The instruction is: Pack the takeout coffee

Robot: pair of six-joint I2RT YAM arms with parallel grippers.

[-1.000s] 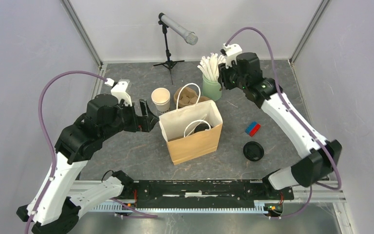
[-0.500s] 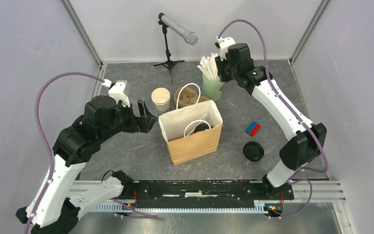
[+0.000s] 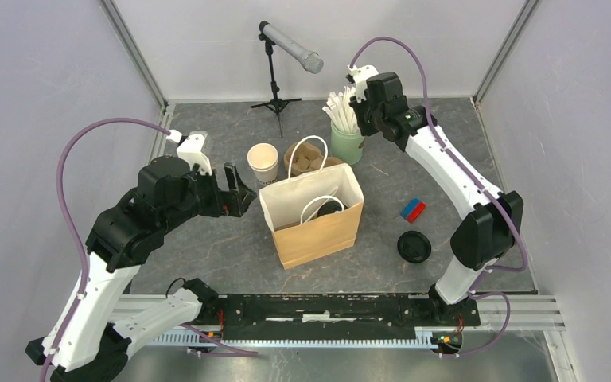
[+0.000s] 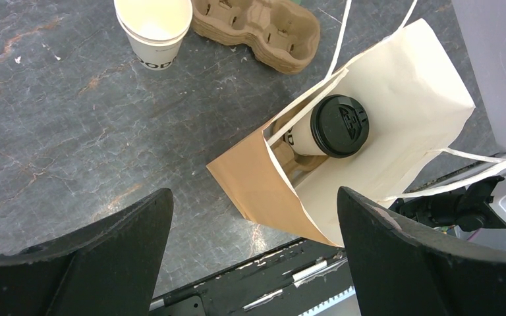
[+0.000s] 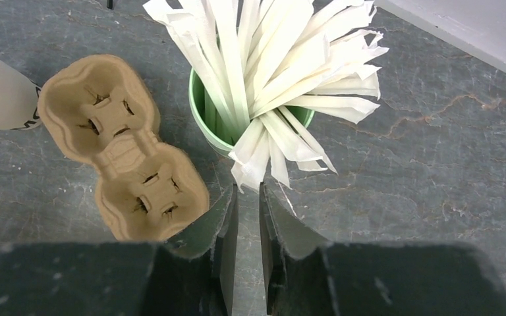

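Left wrist view: the takeout coffee [image 4: 338,126] stands lidded inside the paper bag [image 4: 395,99], so packing looks largely done. Left gripper [image 4: 253,196] hangs beside the bag, jaws wide apart, empty. Right gripper [image 5: 247,194] sits at the wrapped straws [image 5: 270,59], jaws nearly together. Whether 1 straw is pinched cannot be told.

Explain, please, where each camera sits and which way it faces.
Top external: above and behind the bases, looking down on the table; both arms show.
Left wrist: on the left arm, looking down into the paper bag holding the takeout coffee; left gripper frames it.
Right wrist: over the straw cup, facing down; right gripper shows.
Both wrist views share the cup carrier.
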